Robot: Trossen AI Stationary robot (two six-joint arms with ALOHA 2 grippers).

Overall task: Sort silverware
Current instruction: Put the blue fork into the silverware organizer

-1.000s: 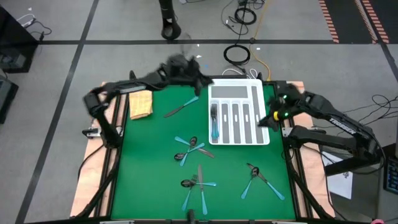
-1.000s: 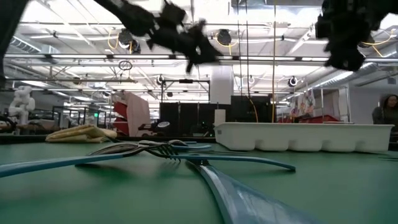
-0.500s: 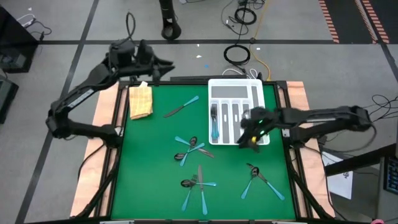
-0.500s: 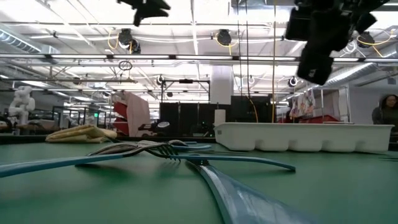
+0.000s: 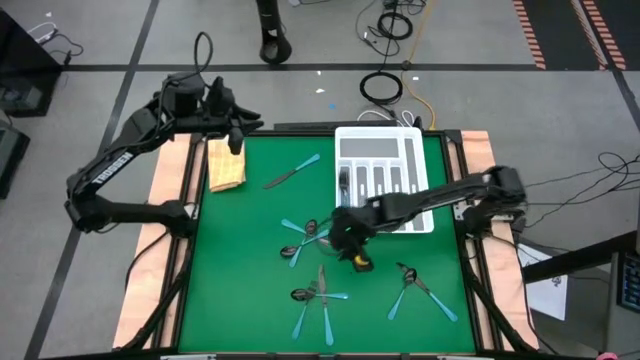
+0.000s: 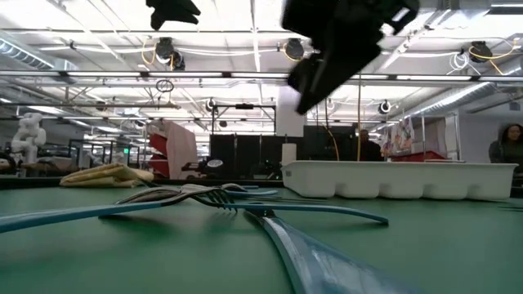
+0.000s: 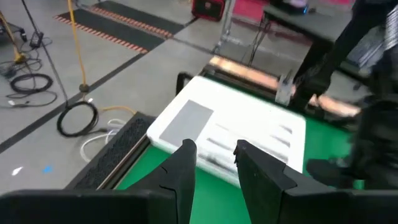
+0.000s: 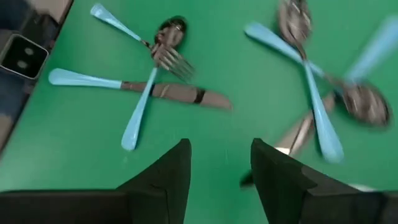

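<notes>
Light-blue-handled silverware lies on the green mat in three clusters (image 5: 310,240), (image 5: 320,297), (image 5: 415,283). A lone knife (image 5: 290,172) lies farther back, and one piece (image 5: 345,200) rests in the white tray (image 5: 385,150). My right gripper (image 5: 355,250) hangs open above the mat's middle, just right of the centre cluster. In its wrist view the fingers (image 8: 221,165) frame bare mat, with a fork, spoon and knife (image 8: 155,68) and crossed spoons (image 8: 320,99) beyond. My left gripper (image 5: 235,130) is open (image 7: 214,165) and raised over the far left corner.
A folded yellow cloth (image 5: 226,165) lies at the mat's far left corner. The tray (image 7: 236,134) stands at the far right of the mat. Forks (image 6: 204,196) lie close to the low camera. Bare mat shows between the clusters and along the left side.
My right gripper has swept from beside the tray's right edge across the tray, toward the table's left and near edge, and is now over the mat's middle. My left arm has drawn back from near the tray's far left corner toward the table's far left corner.
</notes>
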